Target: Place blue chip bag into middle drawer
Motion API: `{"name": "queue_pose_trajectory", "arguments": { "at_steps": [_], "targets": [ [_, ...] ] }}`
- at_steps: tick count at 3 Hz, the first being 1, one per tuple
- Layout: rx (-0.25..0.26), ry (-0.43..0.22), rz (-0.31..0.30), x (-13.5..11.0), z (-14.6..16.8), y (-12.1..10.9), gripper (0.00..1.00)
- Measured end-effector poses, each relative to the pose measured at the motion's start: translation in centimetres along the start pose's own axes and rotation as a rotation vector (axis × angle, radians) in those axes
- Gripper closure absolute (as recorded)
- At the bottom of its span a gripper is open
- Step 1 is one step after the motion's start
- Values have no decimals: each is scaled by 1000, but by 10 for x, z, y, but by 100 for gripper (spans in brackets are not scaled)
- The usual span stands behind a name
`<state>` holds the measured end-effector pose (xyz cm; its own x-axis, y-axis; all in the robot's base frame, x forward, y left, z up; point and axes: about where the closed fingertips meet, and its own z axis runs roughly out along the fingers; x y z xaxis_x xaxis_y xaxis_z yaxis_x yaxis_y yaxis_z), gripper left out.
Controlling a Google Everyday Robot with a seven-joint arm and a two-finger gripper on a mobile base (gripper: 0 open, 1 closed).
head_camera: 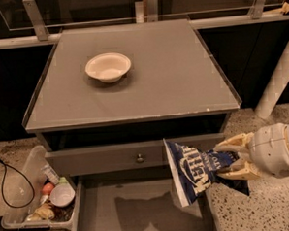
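Observation:
The blue chip bag (196,175) is a dark navy foil bag with white lettering and a white left edge. It hangs in the air at the right front of the cabinet, over the right side of the open drawer. My gripper (233,161) comes in from the right edge and is shut on the bag's right end. The middle drawer (140,212) is pulled out below, with a flat grey floor that bears the bag's shadow. The bag's middle overlaps the drawer's right wall in the view.
A cream bowl (108,67) sits on the grey cabinet top (182,86). A drawer front with a round knob (140,158) is above the open drawer. A clear plastic bin (22,192) of small items stands on the floor at left, beside a black cable (12,178).

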<state>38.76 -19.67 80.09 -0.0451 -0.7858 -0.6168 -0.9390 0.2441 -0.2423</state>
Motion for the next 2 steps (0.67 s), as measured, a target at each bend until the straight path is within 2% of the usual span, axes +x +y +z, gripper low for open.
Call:
{"name": "queue_pose_trajectory", "arguments": {
  "at_steps": [2],
  "targets": [
    [-2,6,2,2,10,0,100]
  ]
}}
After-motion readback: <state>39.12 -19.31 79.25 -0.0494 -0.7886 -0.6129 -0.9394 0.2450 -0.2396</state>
